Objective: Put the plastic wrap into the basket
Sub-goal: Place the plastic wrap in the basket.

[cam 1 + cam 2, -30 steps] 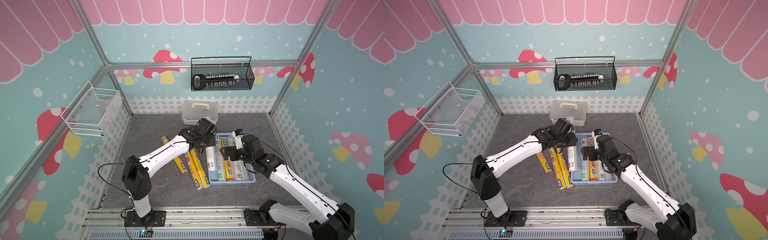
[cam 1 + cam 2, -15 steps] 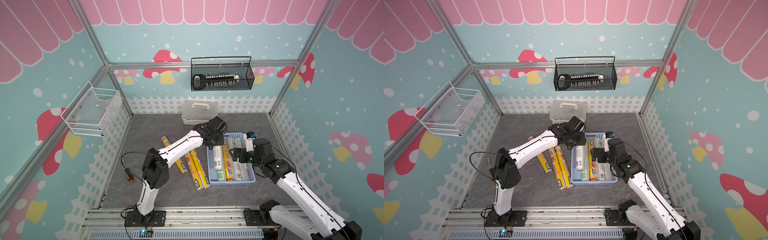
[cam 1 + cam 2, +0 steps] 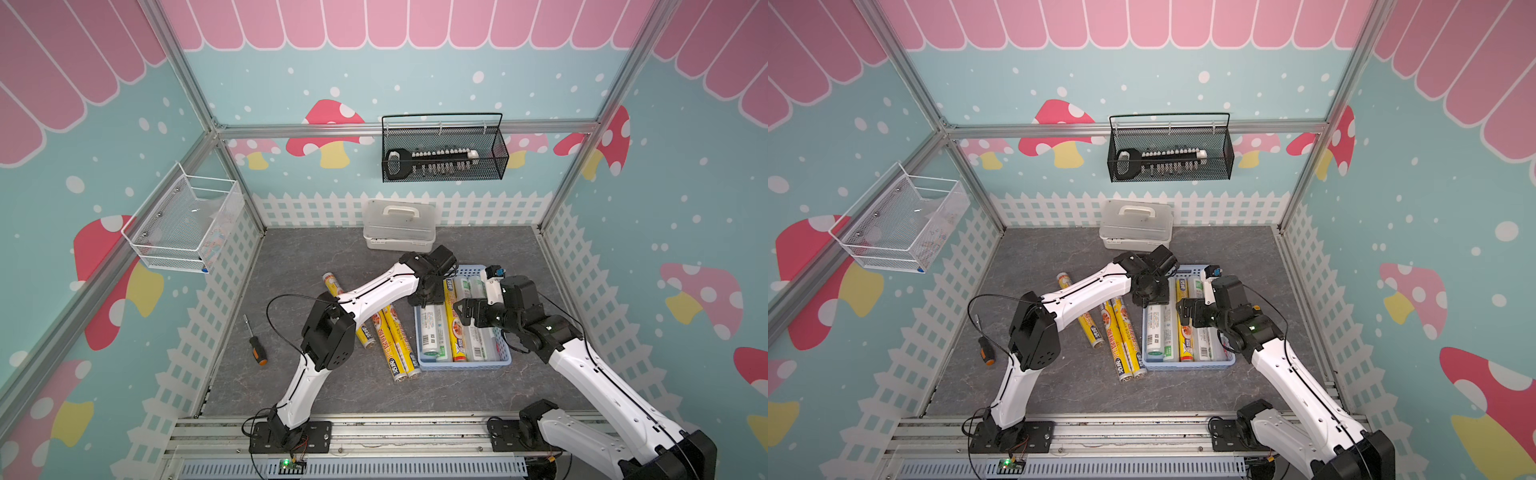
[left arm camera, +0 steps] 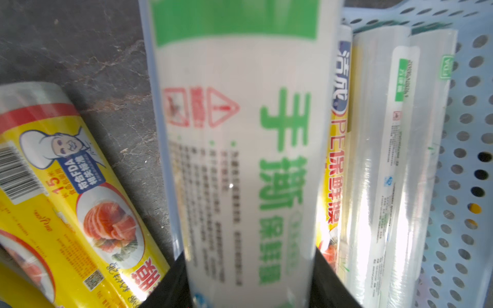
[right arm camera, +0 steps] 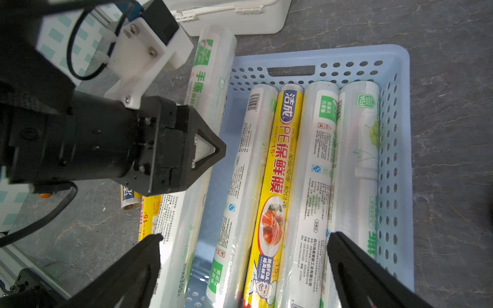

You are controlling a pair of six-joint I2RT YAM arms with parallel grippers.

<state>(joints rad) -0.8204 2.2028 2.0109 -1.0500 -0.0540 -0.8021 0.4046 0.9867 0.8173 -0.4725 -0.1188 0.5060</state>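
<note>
While you scan both top views: left arm (image 3: 374, 291) stretched forward, elbow high, wrist bent down at basket (image 3: 463, 365) rim nearest yellow rolls (image 3: 397, 345) on floor (image 3: 332, 257). Right arm (image 3: 582, 365) reaches in, right gripper (image 3: 465, 309) above basket middle.

Left wrist: left gripper (image 4: 246, 293) fingers (image 4: 165, 290) clamp white-green roll (image 4: 240, 160), basket just beside.

Right wrist: you see that roll lying along the rim, far end past basket wall. Four rolls (image 5: 280, 160) inside. Right fingers (image 5: 128, 272) spread wide, grasping nothing.
</note>
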